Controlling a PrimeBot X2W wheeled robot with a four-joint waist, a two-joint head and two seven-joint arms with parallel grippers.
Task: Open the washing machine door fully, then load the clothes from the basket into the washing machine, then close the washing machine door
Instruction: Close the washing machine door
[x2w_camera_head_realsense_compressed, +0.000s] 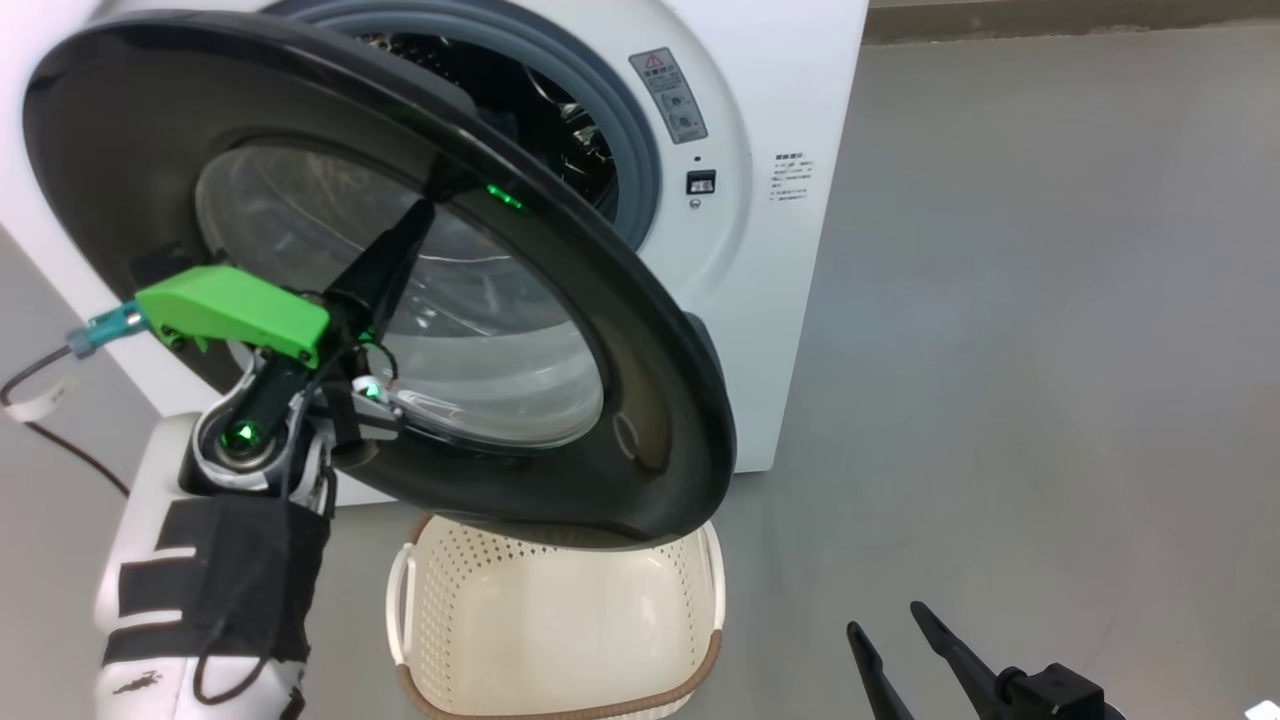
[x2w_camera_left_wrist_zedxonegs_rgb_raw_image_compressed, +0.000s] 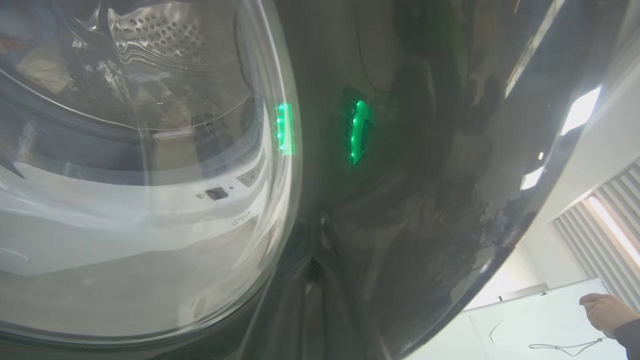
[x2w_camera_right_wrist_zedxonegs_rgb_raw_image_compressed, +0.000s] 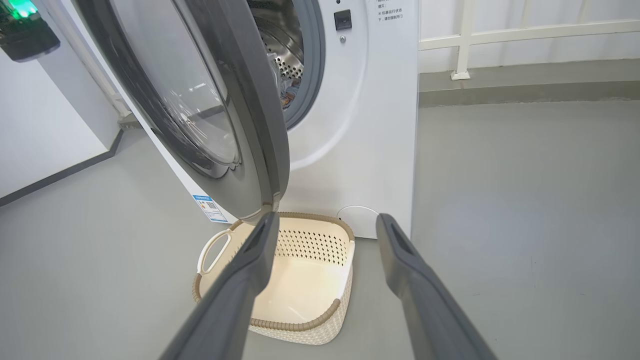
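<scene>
Gleaming round black door (x2w_camera_head_realsense_compressed: 662, 400) above perforated basket (x2w_camera_head_realsense_compressed: 560, 575)

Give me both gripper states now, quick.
Left gripper: shut, holding nothing, tips at the washing machine door.
Right gripper: open, empty.

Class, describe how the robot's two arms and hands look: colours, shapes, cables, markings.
The left forearm is white, wrapped in black straps, with thin black cables. Its wrist bears a bright green block, a teal plug and green lights. The left hand is slim, black and tapering. The right hand has two long, dark grey, pointed fingers.
</scene>
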